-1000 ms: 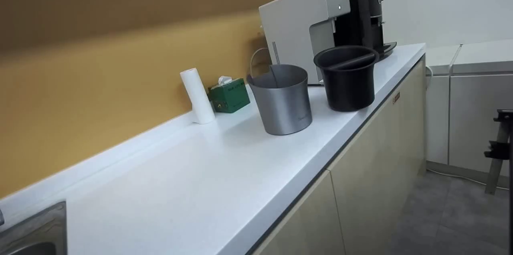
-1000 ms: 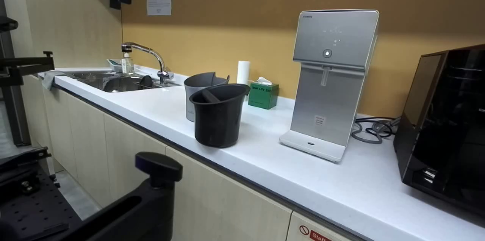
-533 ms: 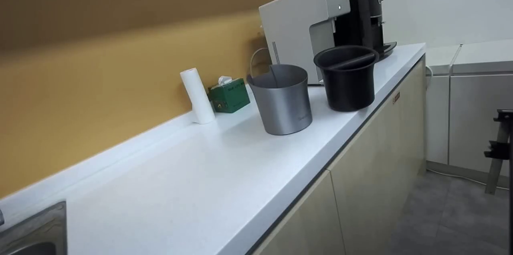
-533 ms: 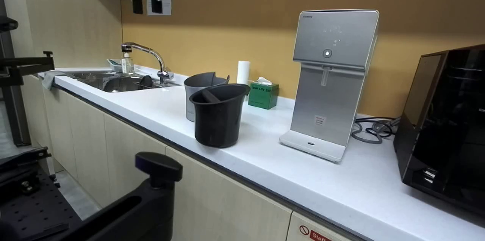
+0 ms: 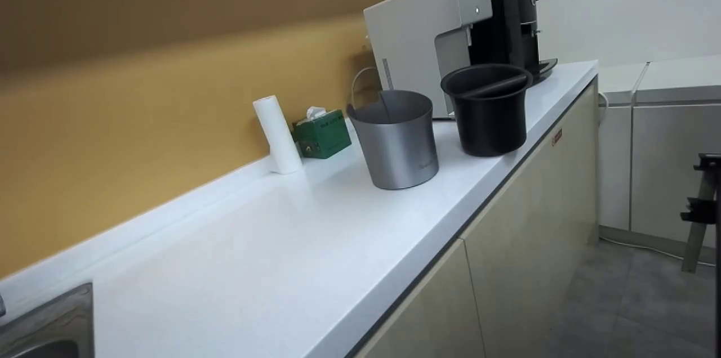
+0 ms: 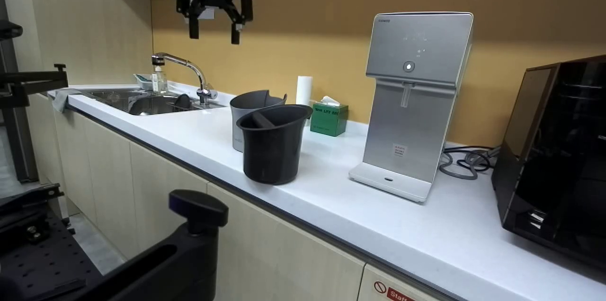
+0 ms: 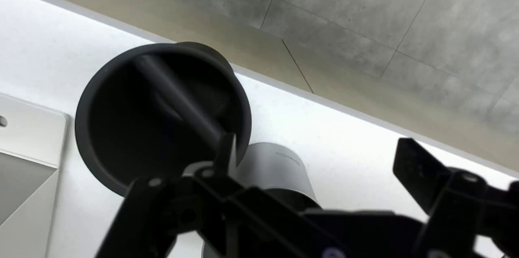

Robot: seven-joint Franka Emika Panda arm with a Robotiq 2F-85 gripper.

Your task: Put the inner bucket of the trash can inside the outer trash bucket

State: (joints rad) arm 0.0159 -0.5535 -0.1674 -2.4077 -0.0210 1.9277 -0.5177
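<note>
Inner bucket (image 6: 273, 156) is standing unmoved on the bench (image 5: 253, 251), just beside the outer trash bucket (image 5: 397, 150). Fingers (image 6: 235, 36), spread and holding nothing, are dropping nearer than a second ago; grasp approach probably starting, nesting pending.

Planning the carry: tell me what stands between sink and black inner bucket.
The grey outer trash bucket stands there on the countertop, in both exterior views.

In an exterior view you can read no lettering on your gripper (image 6: 214, 35) or on a red label (image 6: 397, 294) right of a prohibition sign (image 6: 379, 287) on the near cabinet front (image 6: 368, 289). Lettering on the dispenser (image 6: 410, 135), green tissue box (image 6: 328, 121) and grey bucket (image 5: 397, 150) is blurred.
</note>
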